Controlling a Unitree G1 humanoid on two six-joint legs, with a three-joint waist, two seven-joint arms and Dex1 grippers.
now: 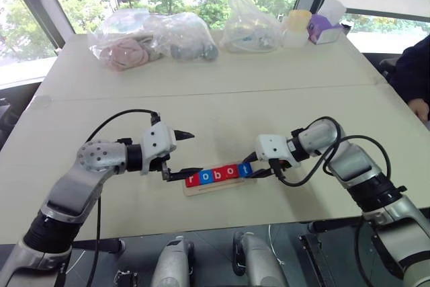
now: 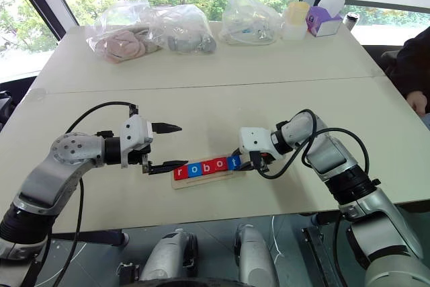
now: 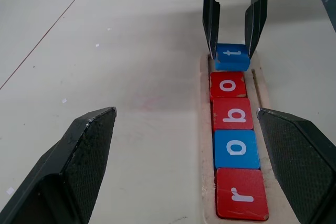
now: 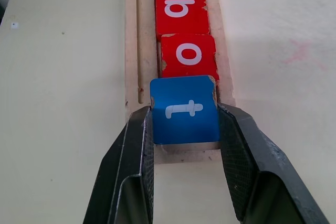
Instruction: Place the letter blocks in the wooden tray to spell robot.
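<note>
The wooden tray (image 1: 201,191) lies near the table's front edge, and several letter blocks sit in it in a row. From left to right they are a red r (image 1: 193,180), a blue o (image 1: 205,177), a red b (image 1: 217,173) and a red o (image 1: 230,171). My right gripper (image 1: 250,169) is shut on the blue t block (image 4: 184,109) at the tray's right end, right beside the red o. I cannot tell whether the t lies flat. My left gripper (image 1: 196,152) stands open at the tray's left end, its lower finger beside the r.
Clear plastic bags (image 1: 151,38) of soft items, a yellow-lidded container (image 1: 297,27) and a purple tissue box (image 1: 324,28) line the table's far side. A person's sleeve and hand (image 1: 416,85) show at the right edge. Bare tabletop lies between the tray and the bags.
</note>
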